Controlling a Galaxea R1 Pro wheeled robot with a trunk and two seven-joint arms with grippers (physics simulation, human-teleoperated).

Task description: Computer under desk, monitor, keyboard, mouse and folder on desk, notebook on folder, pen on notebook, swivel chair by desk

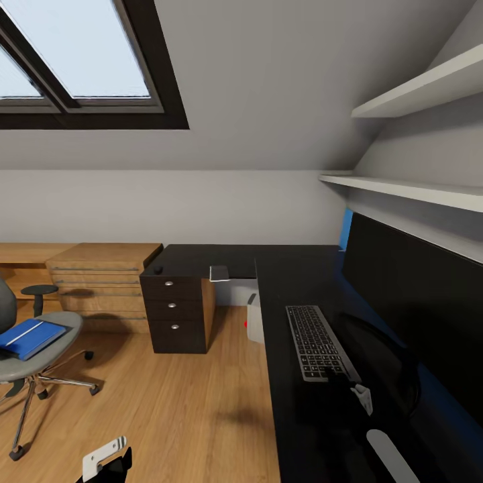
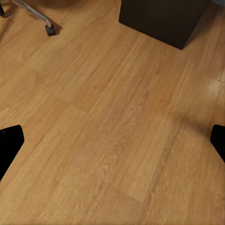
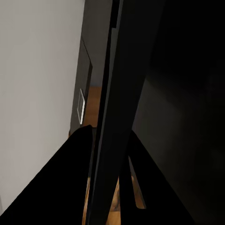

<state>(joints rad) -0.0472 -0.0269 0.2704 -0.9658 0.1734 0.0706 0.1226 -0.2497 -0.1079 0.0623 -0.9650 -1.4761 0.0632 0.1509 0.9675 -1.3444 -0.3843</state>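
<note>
The black desk carries the wide black monitor along its right side, with the keyboard in front of it. My right gripper is at the keyboard's near end. In the right wrist view its fingers straddle the thin keyboard edge. The notebook and the mouse lie at the desk's far end. The computer stands under the desk. The blue folder rests on the swivel chair. My left gripper hangs open over the floor.
A drawer unit with three silver knobs closes the desk's left end. Behind the chair stands a light wood chest. Two white shelves jut out above the monitor. Wood floor lies open between chair and desk.
</note>
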